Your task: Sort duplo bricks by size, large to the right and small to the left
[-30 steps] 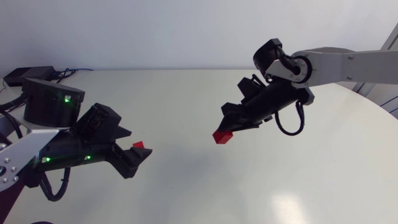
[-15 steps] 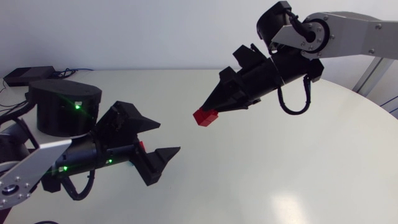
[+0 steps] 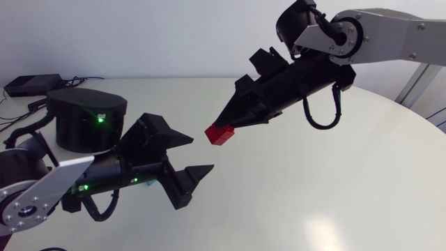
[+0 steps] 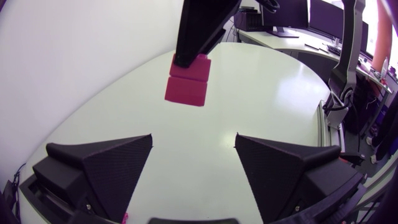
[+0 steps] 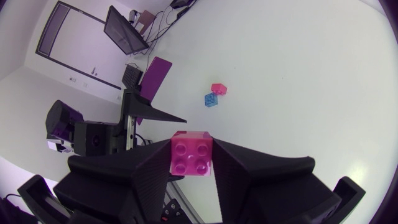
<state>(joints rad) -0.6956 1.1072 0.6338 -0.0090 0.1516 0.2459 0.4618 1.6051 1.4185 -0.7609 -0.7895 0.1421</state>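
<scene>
My right gripper point(image 3: 226, 127) is clamping a red brick point(image 3: 217, 135) at its fingertips, in the air above the middle of the table point(image 3: 334, 195). The brick's four studs are facing back toward my right wrist, and its body is jutting out in line with the fingers, slanting down toward my left gripper point(image 3: 197, 155). That gripper is hanging spread wide, with nothing between its fingers. A blue brick point(image 5: 211, 99) and a pink brick point(image 5: 219, 89) are lying just beside each other on the table.

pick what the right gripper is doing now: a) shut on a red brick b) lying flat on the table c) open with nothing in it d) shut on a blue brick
a: the right gripper clamps the red brick from both sides at its tip, as the right wrist view also shows.
</scene>
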